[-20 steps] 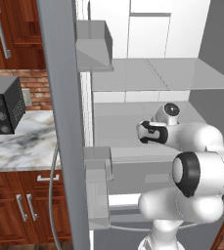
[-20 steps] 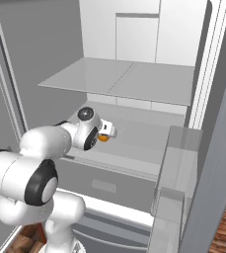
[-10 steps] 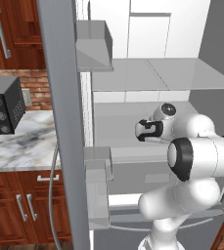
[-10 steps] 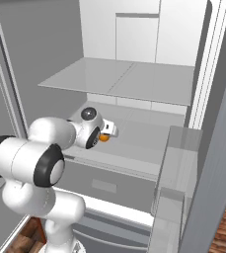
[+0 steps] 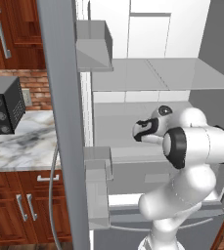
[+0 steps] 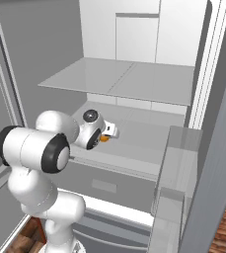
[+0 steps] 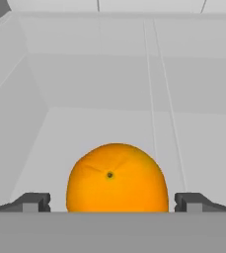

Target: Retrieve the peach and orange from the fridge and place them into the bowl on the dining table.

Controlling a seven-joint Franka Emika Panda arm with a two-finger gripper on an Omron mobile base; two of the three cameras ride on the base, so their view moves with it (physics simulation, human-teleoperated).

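Note:
The orange (image 7: pixel 115 178) is a bright yellow-orange ball resting on the grey middle shelf (image 7: pixel 193 138) of the open fridge (image 5: pixel 133 73). My gripper (image 7: pixel 112 202) is open, with one dark fingertip (image 7: pixel 33 201) on each side of the orange and a little room to spare. From the right base view a sliver of the orange (image 6: pixel 104 139) peeks out under the gripper (image 6: pixel 110 131). In the left base view the gripper (image 5: pixel 139 131) reaches in over that shelf. The peach, the bowl and the dining table are out of view.
A grey shelf (image 6: pixel 119 79) hangs just above the hand. Door bins (image 5: pixel 96 161) flank the opening on the left door, another bin (image 6: pixel 178 158) on the right door. A black microwave (image 5: pixel 3 105) stands on the marble wall counter (image 5: pixel 25 141).
The hand has edged slightly further left into the fridge and the elbow has risen. The jaws have stayed open around the orange.

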